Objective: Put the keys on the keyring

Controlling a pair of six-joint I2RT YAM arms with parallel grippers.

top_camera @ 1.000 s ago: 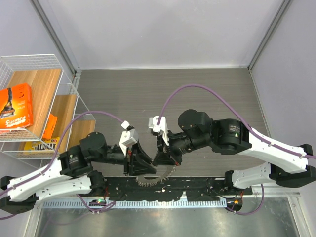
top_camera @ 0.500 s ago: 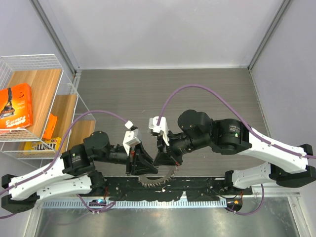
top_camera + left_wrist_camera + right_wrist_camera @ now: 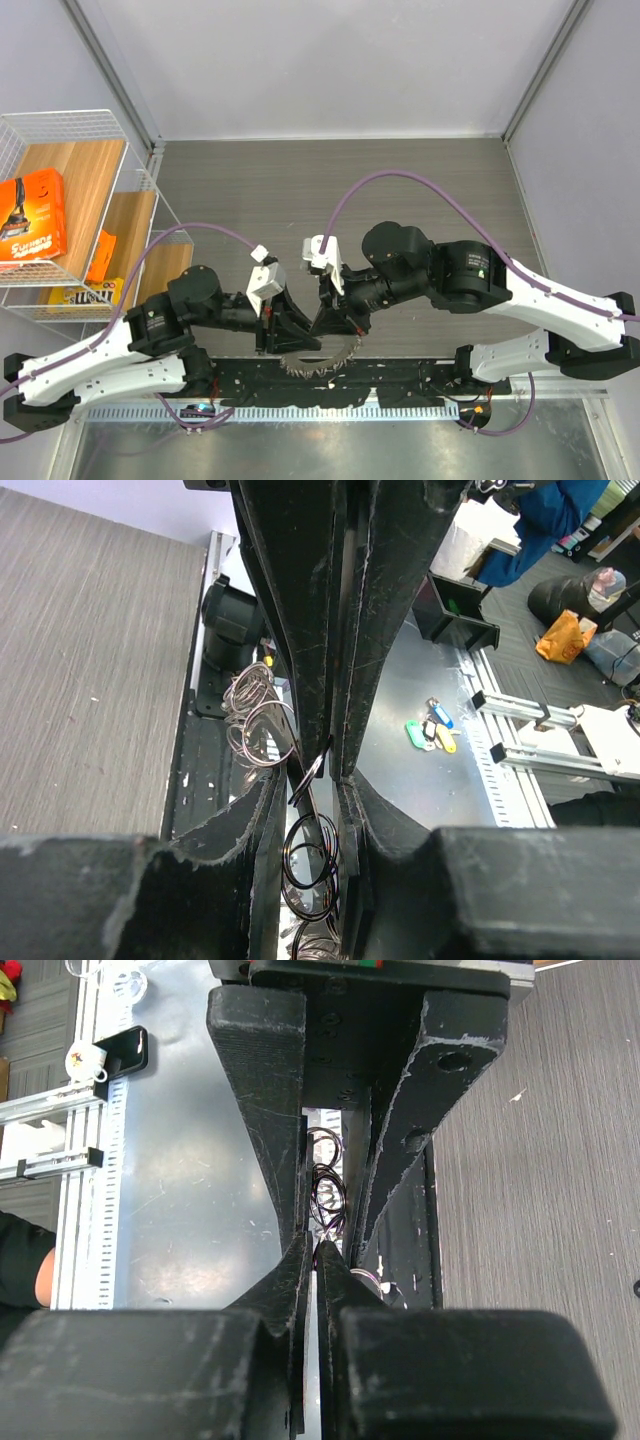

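- The keyring and its small wire rings form a spiky silver disc at the near edge of the table [image 3: 300,190], over the black base rail [image 3: 400,375] and right under both claws
- The left gripper [image 3: 296,338] is clenched: in its wrist view the fingers [image 3: 290,630] pinch a thin dark sliver that I take to be the rim of the keyring [image 3: 313,768]
- The right gripper [image 3: 335,328] is clenched too, fingertips [image 3: 295,1260] pressed together; whether anything thin sits between them cannot be told
- Loose wire loops [image 3: 255,715] hang beside the left fingers, more below them
- Handling, as a judgement: the bundle is light, stiff and slick, and the many small wire rings will swing and rattle freely, so a pinch on one of them will likely slip or pivot
- Better to hold the ring wire itself, flat across the pads, close to the split, leaving the other claw to feed a key head in
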